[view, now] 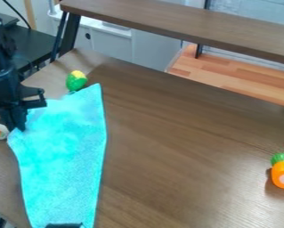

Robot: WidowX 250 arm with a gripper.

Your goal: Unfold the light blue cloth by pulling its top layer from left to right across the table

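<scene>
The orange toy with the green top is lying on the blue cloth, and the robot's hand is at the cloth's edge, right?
Not quite: the camera view shows the orange toy on the brown table, right of the blue cloth. The hand is at the cloth's edge.

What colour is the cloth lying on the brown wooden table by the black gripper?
Bright turquoise cloth, best seen in the camera view.

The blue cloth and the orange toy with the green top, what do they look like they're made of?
The blue cloth looks like soft, matte fabric, perhaps microfibre or terry, given its fuzzy, mottled surface. The orange toy looks like smooth plastic, judging by its rounded form and bright, even colour, though painted wood is possible.
</scene>
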